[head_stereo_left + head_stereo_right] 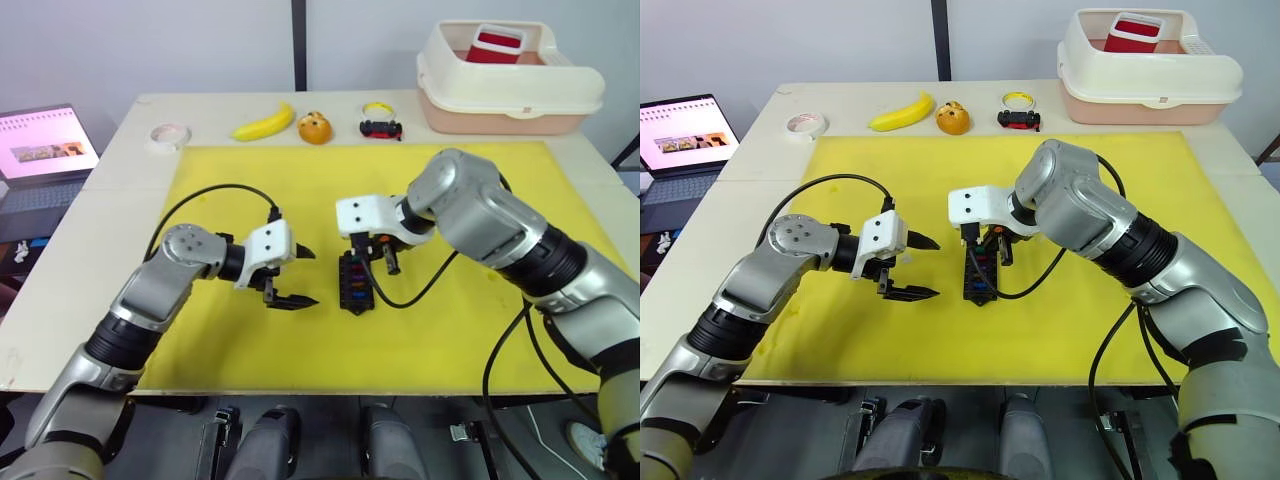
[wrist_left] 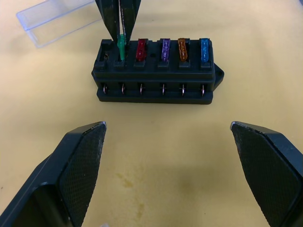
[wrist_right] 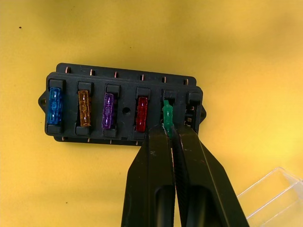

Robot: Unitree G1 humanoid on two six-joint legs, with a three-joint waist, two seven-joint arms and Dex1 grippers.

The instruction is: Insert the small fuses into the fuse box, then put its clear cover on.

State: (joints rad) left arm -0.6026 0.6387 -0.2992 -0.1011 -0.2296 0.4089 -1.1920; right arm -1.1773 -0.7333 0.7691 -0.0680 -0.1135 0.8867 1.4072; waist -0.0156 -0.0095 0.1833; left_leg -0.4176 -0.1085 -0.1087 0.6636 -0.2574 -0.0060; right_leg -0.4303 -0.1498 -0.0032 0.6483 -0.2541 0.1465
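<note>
Left tool (image 1: 295,277) spread wide and empty just short of the fuse box (image 1: 353,281), right tool (image 3: 171,137) clenched on the green fuse (image 3: 166,119) directly over its slot, clear cover (image 2: 56,20) lying beyond — best push straight down, keeping the blade upright so it seats level.

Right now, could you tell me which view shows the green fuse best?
The right wrist view: the green fuse stands pinched in the right claw over its slot. The left wrist view shows it too; in the eye views it is too small.
</note>
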